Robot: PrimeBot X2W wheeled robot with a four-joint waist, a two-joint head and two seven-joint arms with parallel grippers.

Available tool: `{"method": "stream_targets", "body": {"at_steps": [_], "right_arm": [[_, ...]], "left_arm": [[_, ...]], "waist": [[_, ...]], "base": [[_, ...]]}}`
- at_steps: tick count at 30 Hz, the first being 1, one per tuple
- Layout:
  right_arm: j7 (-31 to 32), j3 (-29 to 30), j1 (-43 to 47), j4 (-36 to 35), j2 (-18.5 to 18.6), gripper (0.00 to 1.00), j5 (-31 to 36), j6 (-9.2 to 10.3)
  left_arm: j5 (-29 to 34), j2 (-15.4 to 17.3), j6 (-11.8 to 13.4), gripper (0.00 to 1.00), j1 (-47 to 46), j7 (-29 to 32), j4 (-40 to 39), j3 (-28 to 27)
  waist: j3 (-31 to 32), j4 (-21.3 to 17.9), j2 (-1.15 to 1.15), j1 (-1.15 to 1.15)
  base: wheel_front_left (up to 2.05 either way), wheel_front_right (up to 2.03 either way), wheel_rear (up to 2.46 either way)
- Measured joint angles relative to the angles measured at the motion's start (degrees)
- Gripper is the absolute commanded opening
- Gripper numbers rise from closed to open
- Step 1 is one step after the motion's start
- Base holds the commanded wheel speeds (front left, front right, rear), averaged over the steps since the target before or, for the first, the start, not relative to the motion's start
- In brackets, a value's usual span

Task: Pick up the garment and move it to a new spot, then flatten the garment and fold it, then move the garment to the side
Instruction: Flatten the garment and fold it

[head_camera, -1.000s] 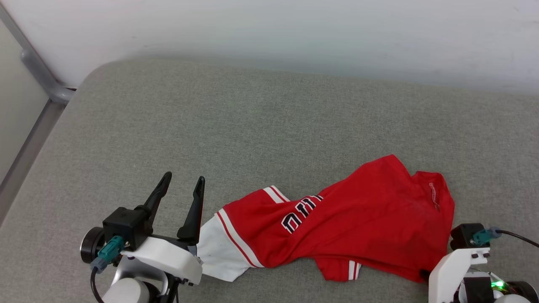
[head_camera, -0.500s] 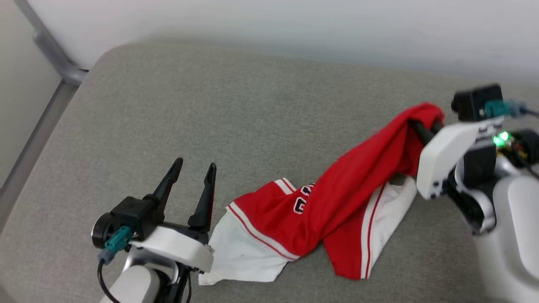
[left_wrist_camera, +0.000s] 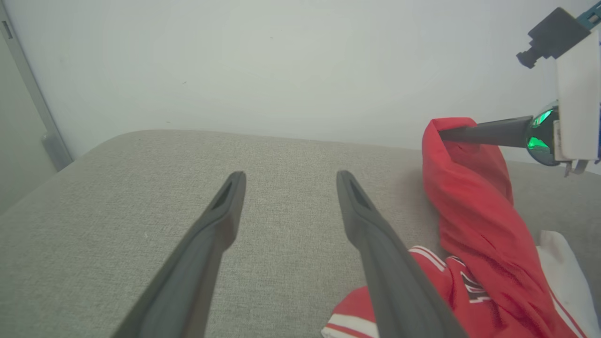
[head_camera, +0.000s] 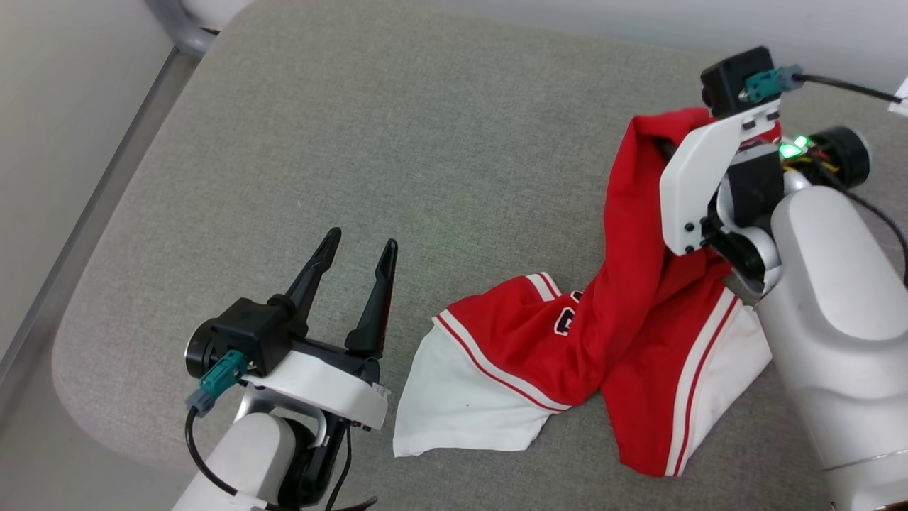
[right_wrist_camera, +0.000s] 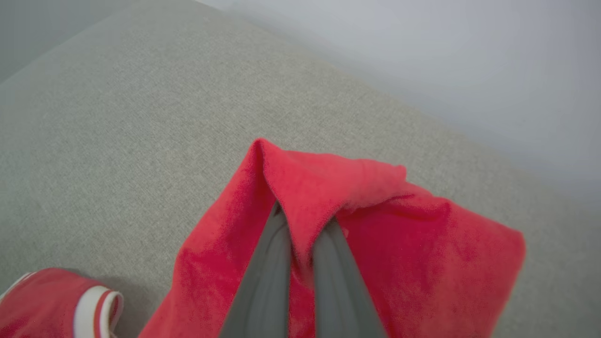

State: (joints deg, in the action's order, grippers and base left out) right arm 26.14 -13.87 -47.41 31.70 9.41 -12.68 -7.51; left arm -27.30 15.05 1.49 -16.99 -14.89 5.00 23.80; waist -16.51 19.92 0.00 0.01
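Shirt [head_camera: 624,341], red with white sleeves, trails over a grey cushion [head_camera: 440,142] from near centre. Left gripper [head_camera: 362,238], just left of it, is spread and empty. Farther right, the right gripper [right_wrist_camera: 304,225] pinches a raised red fold.

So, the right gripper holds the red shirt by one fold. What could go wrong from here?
The right gripper pinches just a small fold of the garment; most of it lies on the cushion, so drag may pull it free. The white sleeve lies close to the open left gripper and might snag there. The cloth hangs twisted, so it may land bunched.
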Motion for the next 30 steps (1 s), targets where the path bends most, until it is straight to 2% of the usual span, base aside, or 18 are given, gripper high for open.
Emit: {"method": "stream_targets", "body": {"at_steps": [4,6,7,14,21,26,30], "right_arm": [[-3.5,-2.1,-0.4,7.8,0.0,0.03,-1.6,0.00],[-5.2,-2.9,-0.4,10.9,-0.1,0.44,-2.6,0.00],[-6.3,-3.4,-0.4,12.0,-0.2,1.00,-3.2,0.00],[-19.8,-4.3,0.8,13.6,-0.6,1.00,-5.1,0.00],[-32.4,-1.5,6.0,9.3,-0.8,1.00,-3.2,0.00],[-34.0,2.4,11.7,6.1,-0.8,1.00,-2.0,0.00],[-32.0,6.6,17.9,1.2,-0.5,1.00,-0.4,0.00]], "left_arm": [[1.1,-1.4,-1.0,1.00,0.0,0.0,0.5,-0.9],[1.6,-1.6,-1.5,1.00,0.0,0.0,0.8,-1.5],[1.9,-1.7,-1.6,1.00,0.0,0.0,1.0,-1.8],[3.3,-1.7,-2.0,1.00,1.8,-0.1,2.4,-3.0],[4.0,-0.9,-1.5,1.00,3.9,-0.1,1.7,-4.3],[4.3,-0.2,-0.8,1.00,5.4,-0.1,1.4,-4.6],[4.3,0.6,0.1,1.00,7.0,0.2,0.5,-5.1]], "waist": [[-0.8,0.9,0.00,0.00],[-0.7,0.9,0.00,0.00],[-0.5,0.8,0.00,0.00],[2.0,-0.7,0.00,-0.01],[5.2,-3.9,0.00,-0.01],[7.2,-6.0,0.00,-0.01],[8.9,-8.1,0.00,-0.01]], "base": [[0.00,0.00,0.00],[0.00,0.00,0.00],[0.00,0.00,0.00],[0.00,0.00,0.00],[0.00,0.00,0.00],[0.00,0.00,0.00],[0.00,0.00,0.00]]}}
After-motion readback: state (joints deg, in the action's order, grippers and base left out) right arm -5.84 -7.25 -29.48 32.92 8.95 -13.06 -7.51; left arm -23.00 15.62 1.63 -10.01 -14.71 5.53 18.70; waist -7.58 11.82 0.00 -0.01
